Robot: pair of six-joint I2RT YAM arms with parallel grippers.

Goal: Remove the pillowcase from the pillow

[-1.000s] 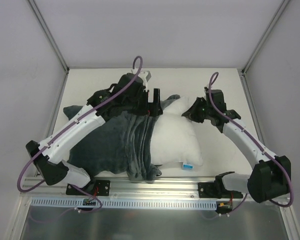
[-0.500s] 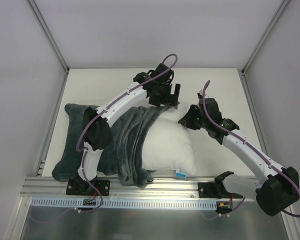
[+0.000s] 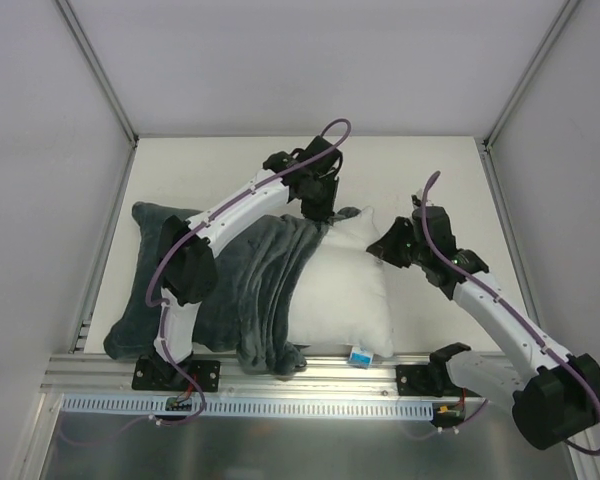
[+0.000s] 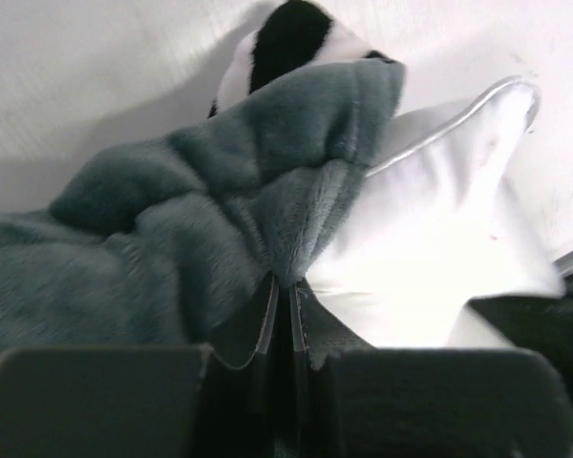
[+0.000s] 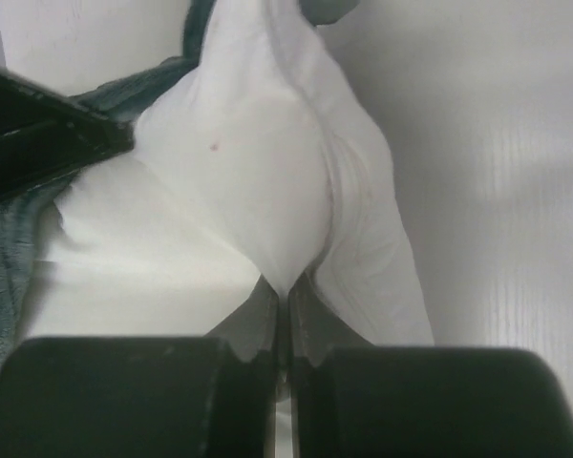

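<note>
The dark grey-teal plush pillowcase [image 3: 230, 275] lies bunched over the left half of the white pillow [image 3: 345, 290], whose right half is bare. My left gripper [image 3: 318, 212] is shut on the pillowcase's far edge [image 4: 286, 219], where a bit of zebra stripe [image 4: 291, 33] shows at the fold. At the pillow's far right corner [image 5: 277, 191], my right gripper [image 3: 388, 243] is shut, pinching the white fabric. A small blue tag [image 3: 359, 355] hangs at the pillow's near edge.
The white table [image 3: 430, 165] is walled by grey panels with metal posts at the back corners. A metal rail [image 3: 310, 375] with both arm bases runs along the near edge. The left arm reaches across the pillowcase.
My left gripper came down from just beyond the pillowcase's far edge and closed on it. The right gripper kept its grip on the pillow corner and shifted slightly toward the near edge.
</note>
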